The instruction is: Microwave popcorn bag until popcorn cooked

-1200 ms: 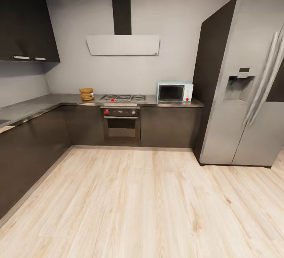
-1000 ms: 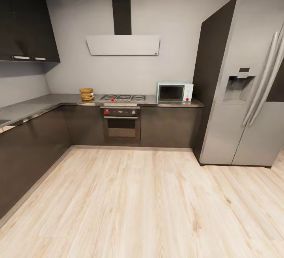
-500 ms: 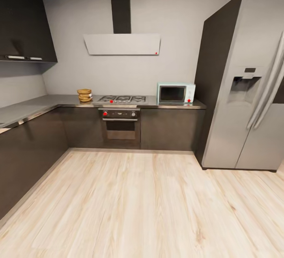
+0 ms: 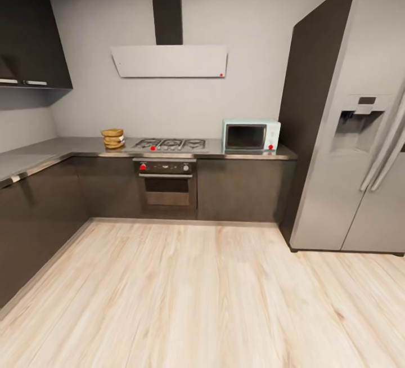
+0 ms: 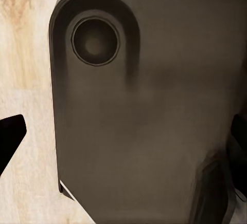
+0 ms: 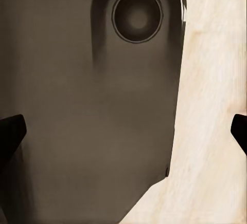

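Note:
The popcorn bag (image 4: 113, 138), a squat tan-brown sack, stands on the grey countertop (image 4: 67, 146) at the far wall, just left of the hob. The pale mint-blue microwave (image 4: 251, 135) sits on the same countertop to the right of the hob, its dark door shut. In the left wrist view my left gripper (image 5: 123, 136) is open, with dark fingertips (image 5: 10, 137) at the frame's edges and nothing between them. My right gripper (image 6: 125, 131) is open too, its fingertips (image 6: 11, 132) wide apart over the floor.
A gas hob (image 4: 169, 144) with a built-in oven (image 4: 165, 179) below lies between bag and microwave. A tall steel fridge (image 4: 360, 131) stands at the right, dark cabinets (image 4: 34, 216) along the left. Pale wooden floor (image 4: 185, 300) stretches ahead. My dark base (image 5: 144, 111) hangs under both grippers.
The whole head view has shifted: counter, oven and fridge look larger and nearer, so the camera has moved toward the far wall. Bag and microwave stay where they were.

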You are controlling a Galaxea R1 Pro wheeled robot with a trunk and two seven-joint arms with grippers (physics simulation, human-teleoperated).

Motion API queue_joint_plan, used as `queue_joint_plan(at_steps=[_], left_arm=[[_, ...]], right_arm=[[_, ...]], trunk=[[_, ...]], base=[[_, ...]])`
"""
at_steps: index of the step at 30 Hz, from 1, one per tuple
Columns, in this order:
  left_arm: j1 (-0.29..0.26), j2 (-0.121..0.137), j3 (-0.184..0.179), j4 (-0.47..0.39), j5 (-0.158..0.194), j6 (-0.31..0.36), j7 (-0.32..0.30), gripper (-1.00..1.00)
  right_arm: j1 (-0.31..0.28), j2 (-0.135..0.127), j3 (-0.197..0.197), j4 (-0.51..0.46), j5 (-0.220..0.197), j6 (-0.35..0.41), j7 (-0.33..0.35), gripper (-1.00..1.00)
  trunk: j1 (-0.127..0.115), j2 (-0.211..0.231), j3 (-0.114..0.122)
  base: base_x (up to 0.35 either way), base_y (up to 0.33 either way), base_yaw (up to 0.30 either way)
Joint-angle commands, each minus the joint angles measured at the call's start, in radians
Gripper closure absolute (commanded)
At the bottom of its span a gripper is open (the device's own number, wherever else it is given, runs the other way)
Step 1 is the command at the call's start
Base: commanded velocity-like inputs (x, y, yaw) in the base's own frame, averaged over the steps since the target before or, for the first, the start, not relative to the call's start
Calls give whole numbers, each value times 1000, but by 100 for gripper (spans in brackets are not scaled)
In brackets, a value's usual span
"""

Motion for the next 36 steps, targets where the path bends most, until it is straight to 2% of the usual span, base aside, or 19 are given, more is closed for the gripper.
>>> queue_joint_plan(at_steps=[1, 22, 36], left_arm=[[0, 0, 0, -1, 4, 0, 0, -100], [0, -1, 2, -1, 4, 0, 0, -100], [0, -2, 2, -1, 4, 0, 0, -100]], right_arm=[[0, 0, 0, 0, 1, 0, 0, -100], [0, 0, 0, 0, 1, 0, 0, -100], [0, 0, 0, 0, 1, 0, 0, -100]], trunk=[[1, 0, -1], [1, 0, -1], [1, 0, -1]], base=[[322, -126, 0], [322, -129, 0], [301, -193, 0]])
